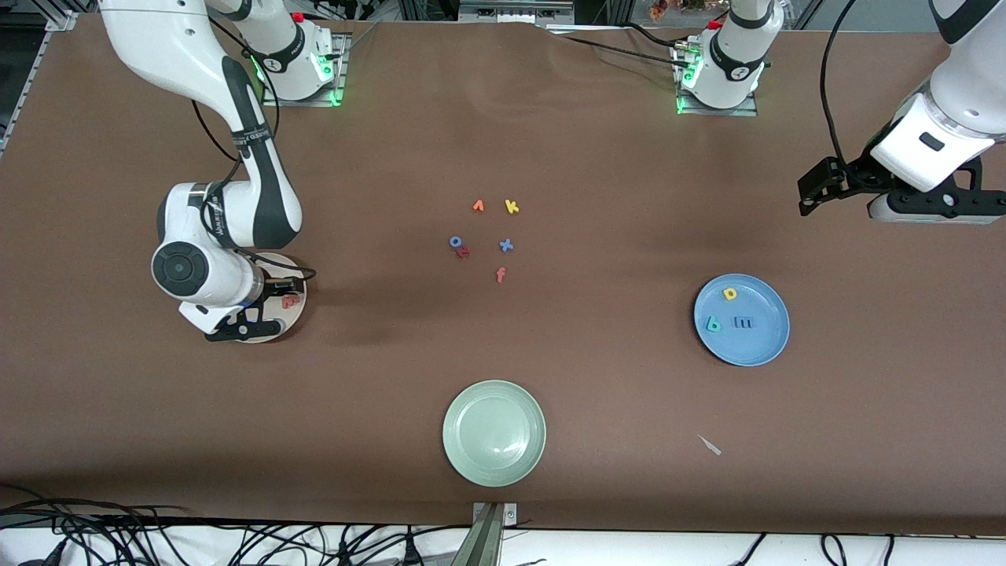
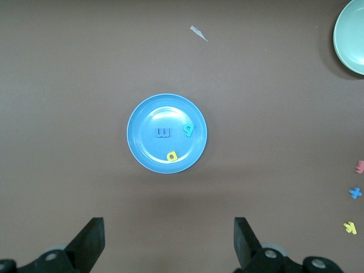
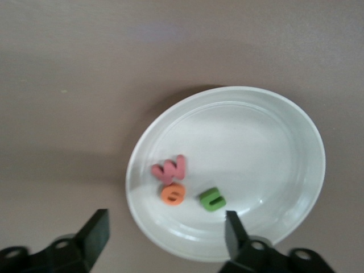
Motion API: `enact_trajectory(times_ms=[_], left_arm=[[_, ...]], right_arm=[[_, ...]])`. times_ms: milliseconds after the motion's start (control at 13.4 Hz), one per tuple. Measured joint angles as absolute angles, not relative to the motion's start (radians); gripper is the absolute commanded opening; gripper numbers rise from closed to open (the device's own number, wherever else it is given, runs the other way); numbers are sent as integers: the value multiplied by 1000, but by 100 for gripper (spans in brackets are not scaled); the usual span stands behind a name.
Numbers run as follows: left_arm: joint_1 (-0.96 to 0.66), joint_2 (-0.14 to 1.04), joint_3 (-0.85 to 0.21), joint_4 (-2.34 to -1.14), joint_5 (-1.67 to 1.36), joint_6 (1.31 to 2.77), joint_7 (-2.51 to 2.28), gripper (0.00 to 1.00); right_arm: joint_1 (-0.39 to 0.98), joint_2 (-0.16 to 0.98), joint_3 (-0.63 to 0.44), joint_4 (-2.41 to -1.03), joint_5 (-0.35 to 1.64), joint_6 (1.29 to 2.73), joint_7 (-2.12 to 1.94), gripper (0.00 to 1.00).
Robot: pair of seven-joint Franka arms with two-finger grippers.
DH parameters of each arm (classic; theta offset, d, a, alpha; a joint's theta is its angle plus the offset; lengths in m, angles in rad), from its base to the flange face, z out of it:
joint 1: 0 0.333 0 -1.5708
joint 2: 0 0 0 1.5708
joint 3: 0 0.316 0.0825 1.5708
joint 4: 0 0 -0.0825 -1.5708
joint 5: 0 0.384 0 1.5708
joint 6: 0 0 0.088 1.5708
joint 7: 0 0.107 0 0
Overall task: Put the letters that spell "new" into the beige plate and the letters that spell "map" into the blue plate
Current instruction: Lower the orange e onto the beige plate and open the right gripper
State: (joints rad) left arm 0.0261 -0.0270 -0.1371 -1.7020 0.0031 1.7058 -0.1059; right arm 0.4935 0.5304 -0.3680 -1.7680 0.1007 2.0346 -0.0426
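Brown cloth-covered bench (image 1: pixel 597 157). Beige plate (image 3: pixel 273 142), round with raised rim, near the bench edge at the right arm's end; in it foam salmon w (image 3: pixel 169 168), orange e (image 3: pixel 173 194) and green n (image 3: pixel 212 199), clustered flat. Right gripper (image 3: pixel 165 233) low over that plate, fingers wide, holding nothing. Blue plate (image 2: pixel 142 153), toward the left arm's end, carries blue m (image 2: pixel 163 133), teal b (image 2: pixel 189 130), yellow p (image 2: pixel 172 156). Left gripper (image 2: pixel 169 239) waits raised, fingers wide, empty.

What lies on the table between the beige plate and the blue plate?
In the front view, only bare table lies directly between the beige plate and the blue plate; the leftover loose letters sit slightly farther from that camera.
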Motion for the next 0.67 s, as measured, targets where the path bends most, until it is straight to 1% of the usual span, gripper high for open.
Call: enact_trajectory(times_ms=[448,672], left_arm=[[15,-29,-131,-1702,3,1706,-106,100],[12,-29,-129,-1702,3,1704,-106,100]], right_arm=[[579,529,-361,-1639,102,1828,35,100],[587,526,-362,-1573,103,1729,55,100]])
